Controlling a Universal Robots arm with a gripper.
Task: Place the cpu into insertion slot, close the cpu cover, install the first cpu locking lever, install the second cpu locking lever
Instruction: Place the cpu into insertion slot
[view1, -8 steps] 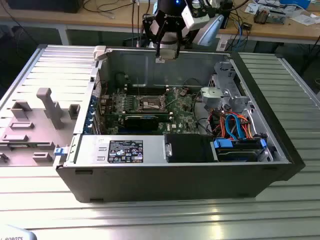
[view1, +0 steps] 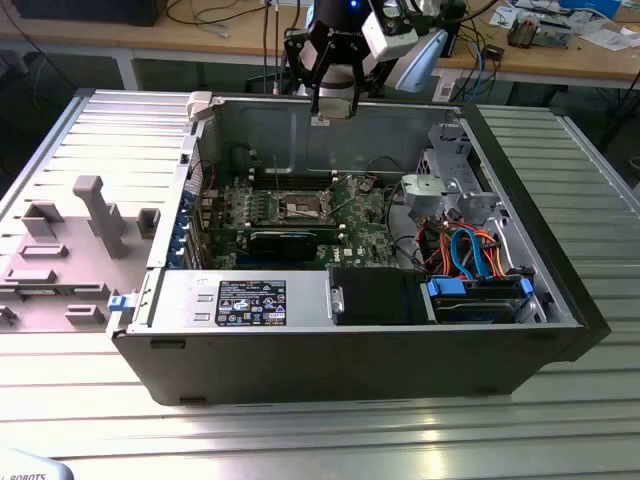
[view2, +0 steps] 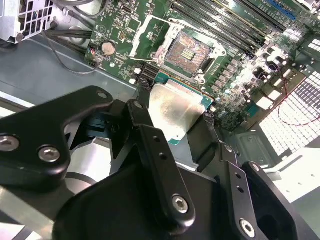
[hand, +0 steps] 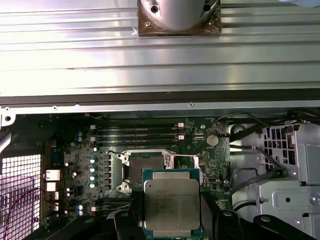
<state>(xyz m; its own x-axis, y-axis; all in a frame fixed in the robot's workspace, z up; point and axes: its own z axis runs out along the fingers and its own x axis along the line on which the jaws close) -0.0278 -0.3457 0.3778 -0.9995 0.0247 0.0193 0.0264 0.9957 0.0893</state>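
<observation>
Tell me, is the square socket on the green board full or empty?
Empty. The insertion slot shows its bare dark centre; the pincer holds the cpu above.

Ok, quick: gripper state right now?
The gripper is shut on the cpu; the slot is empty.

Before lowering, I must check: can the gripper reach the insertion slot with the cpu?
Likely yes: the gripper holds the cpu over the board; the insertion slot lies bare, cpu cover swung open.
</observation>
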